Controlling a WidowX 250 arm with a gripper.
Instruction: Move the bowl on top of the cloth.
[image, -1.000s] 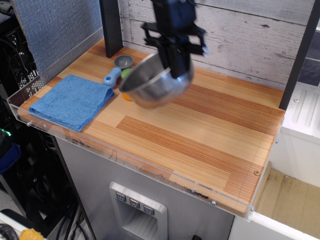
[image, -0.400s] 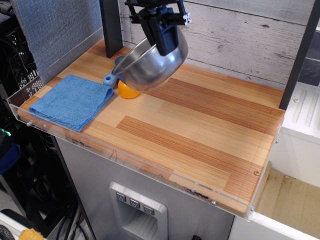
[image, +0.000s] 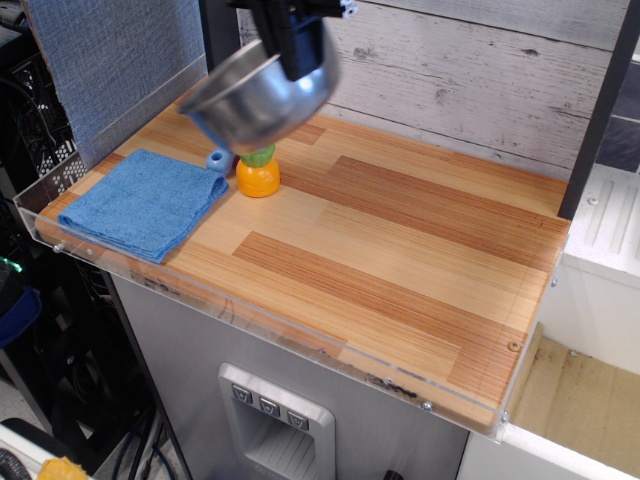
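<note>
The shiny steel bowl (image: 258, 98) hangs tilted in the air above the back left of the wooden table, its rim held by my gripper (image: 297, 52), which is shut on it. The folded blue cloth (image: 145, 201) lies flat at the table's front left corner, below and to the left of the bowl, apart from it. The gripper's upper part runs off the top edge of the frame.
An orange toy with a green top (image: 258, 174) stands on the table just under the bowl. The blue handle of a scoop (image: 217, 159) peeks out beside it. A clear plastic lip (image: 300, 335) lines the table's front edge. A dark post (image: 222, 40) stands behind.
The gripper has carried the bowl up and to the left, toward the cloth side. The orange toy, hidden by the bowl before, now shows more.
</note>
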